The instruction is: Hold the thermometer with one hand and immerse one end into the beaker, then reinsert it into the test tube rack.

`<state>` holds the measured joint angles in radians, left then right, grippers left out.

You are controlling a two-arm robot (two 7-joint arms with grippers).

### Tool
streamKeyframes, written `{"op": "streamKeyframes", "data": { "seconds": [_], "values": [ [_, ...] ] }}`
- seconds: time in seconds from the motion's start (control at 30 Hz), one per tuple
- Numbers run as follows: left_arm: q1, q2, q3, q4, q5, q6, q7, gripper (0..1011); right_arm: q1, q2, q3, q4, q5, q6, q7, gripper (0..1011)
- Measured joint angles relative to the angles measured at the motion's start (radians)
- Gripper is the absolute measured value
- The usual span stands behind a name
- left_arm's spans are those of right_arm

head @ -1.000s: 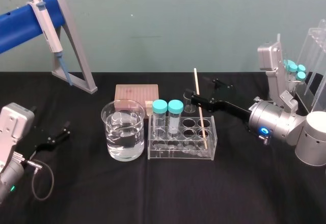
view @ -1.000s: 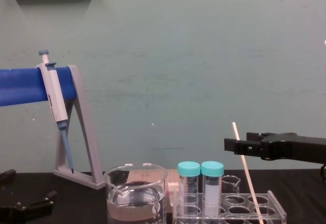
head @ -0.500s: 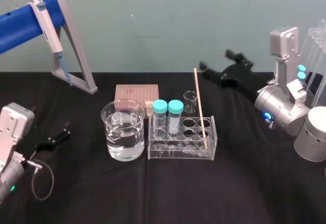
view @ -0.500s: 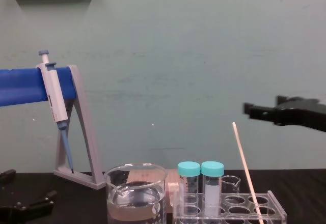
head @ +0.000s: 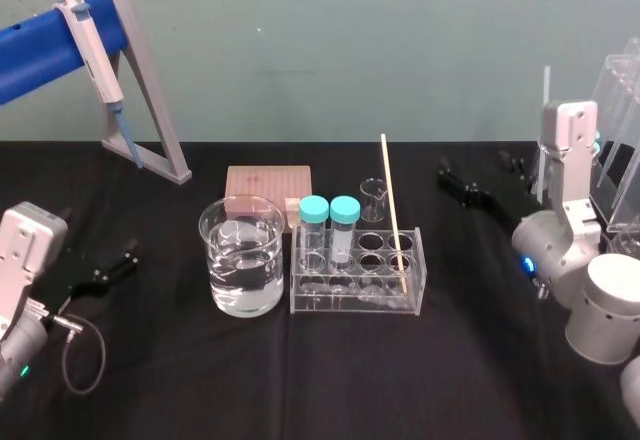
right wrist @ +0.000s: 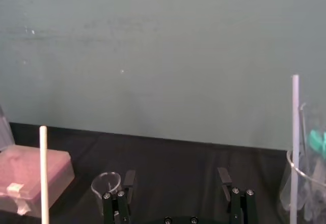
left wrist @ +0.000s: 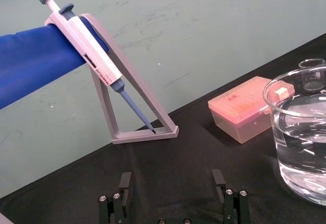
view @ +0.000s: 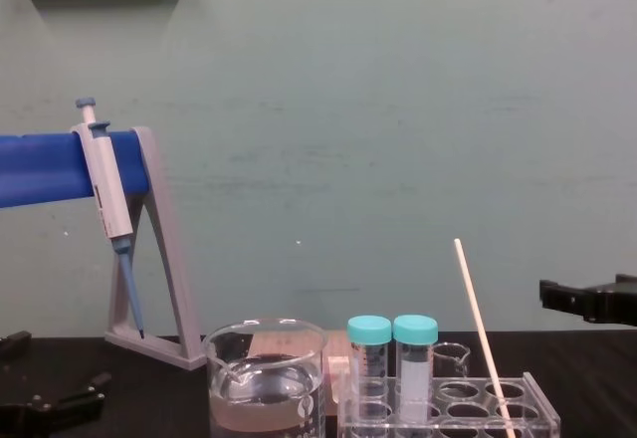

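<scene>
The thermometer (head: 393, 215) (view: 480, 328) (right wrist: 44, 175) stands leaning in a right-hand hole of the clear test tube rack (head: 404, 300) (view: 545, 413), with nothing touching it. Left of the rack stands the large beaker (head: 241, 255) (view: 266, 383) (left wrist: 300, 132), part full of clear liquid. My right gripper (head: 475, 170) (right wrist: 177, 179) (view: 587, 299) hangs open to the right of the rack, well apart from the thermometer and with nothing between its fingers. My left gripper (head: 110, 265) (left wrist: 172, 182) rests open and idle near the table's left edge.
Two teal-capped tubes (head: 329, 222) fill the rack's left holes. Behind it are a small glass beaker (head: 373, 198) and a pink tip box (head: 268, 185). A pipette (head: 92, 45) hangs on the grey stand (head: 155, 110) at back left. Another clear rack (head: 615, 130) stands at far right.
My right gripper has opened wider beside the thermometer, then lifted and drawn back to the right. The thermometer stays leaning in the rack. The left arm has not moved.
</scene>
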<state>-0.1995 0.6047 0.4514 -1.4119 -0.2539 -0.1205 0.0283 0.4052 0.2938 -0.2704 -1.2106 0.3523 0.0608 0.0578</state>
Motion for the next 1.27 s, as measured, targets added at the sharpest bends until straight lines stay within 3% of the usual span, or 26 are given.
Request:
{"op": "streamKeyframes", "data": {
  "seconds": [1.27],
  "values": [
    [0.0, 0.0, 0.0, 0.0, 0.0, 0.0, 0.0, 1004, -0.001, 0.005, -0.003, -0.011, -0.012, -0.019, -0.013, 1003]
  ]
}}
